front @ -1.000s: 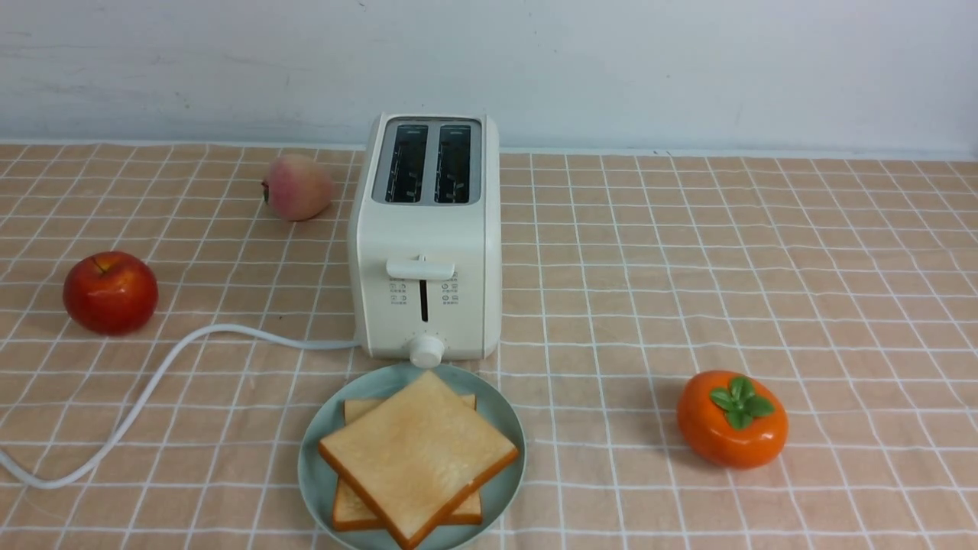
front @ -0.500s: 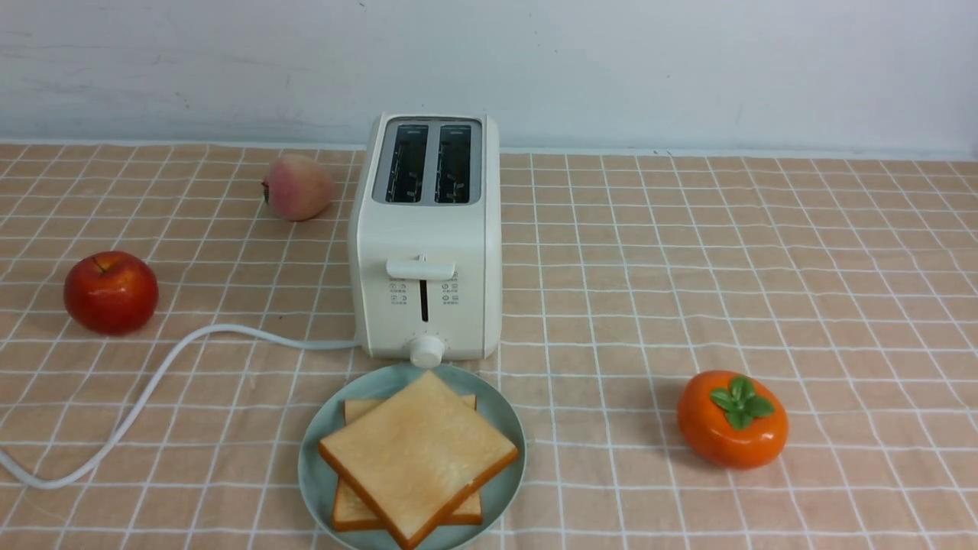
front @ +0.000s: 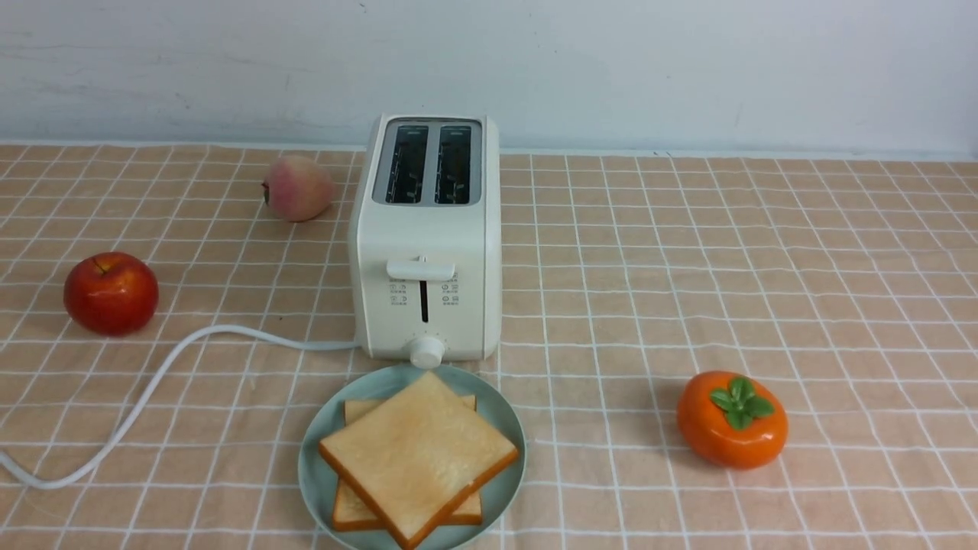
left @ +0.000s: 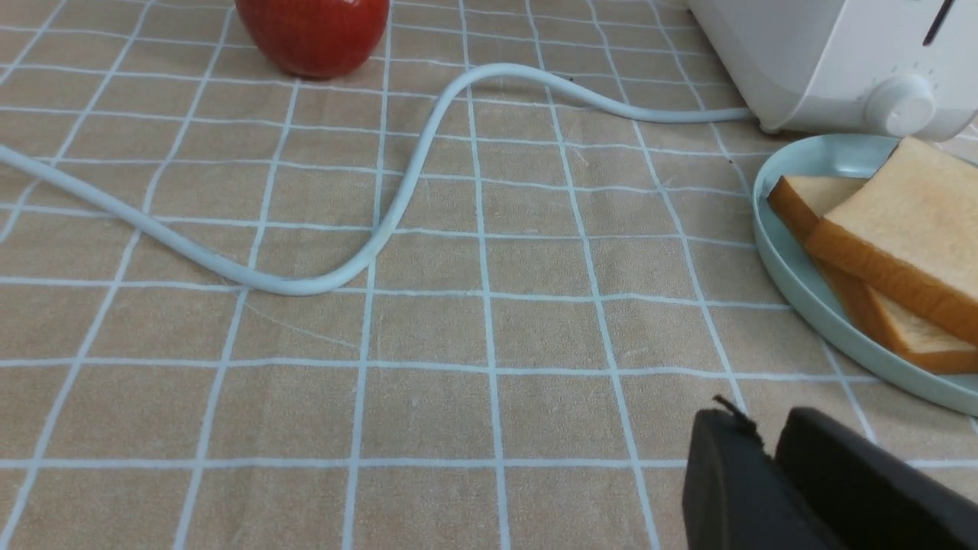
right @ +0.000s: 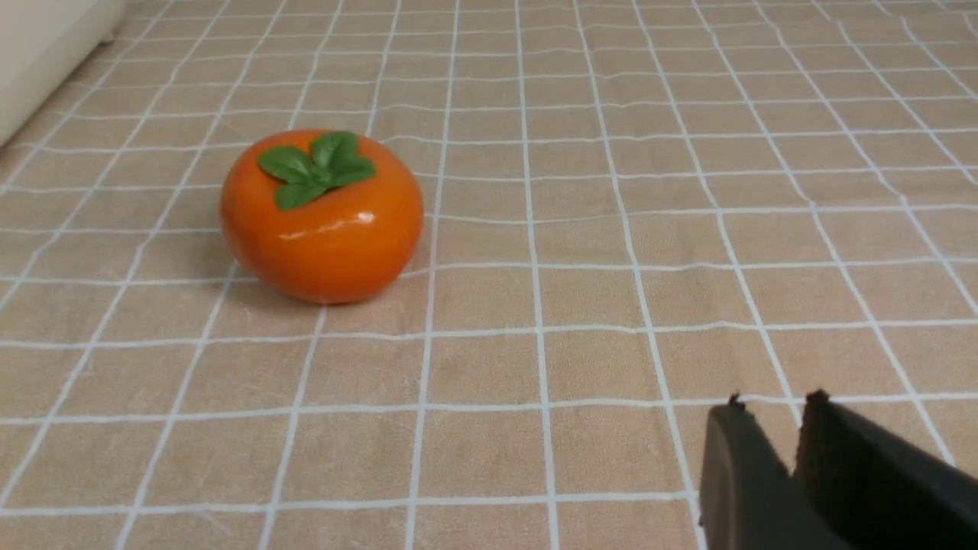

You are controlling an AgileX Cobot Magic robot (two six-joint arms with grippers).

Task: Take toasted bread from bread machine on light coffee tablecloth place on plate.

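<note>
Both slices of toast lie on the plate, stacked flat. The top slice is turned at an angle, so the corners of the lower one stick out from under it. The plate sits on the cloth just in front of the toaster, its far rim almost under the round knob. The toaster stands upright with both slots empty and its lever up. Its white cord snakes away to the left across the cloth.

A red apple sits well to the left, a peach lies just beside the toaster's back left corner, and an orange persimmon with green leaves rests off to the right of the plate.

Neither arm shows from the front. In the left wrist view, the left tool hangs low over bare cloth near the plate's edge, with a thin gap between its two black fingers, holding nothing. In the right wrist view, the right tool hovers over the cloth, well apart from the persimmon, its fingers slightly parted at the tips and empty.
</note>
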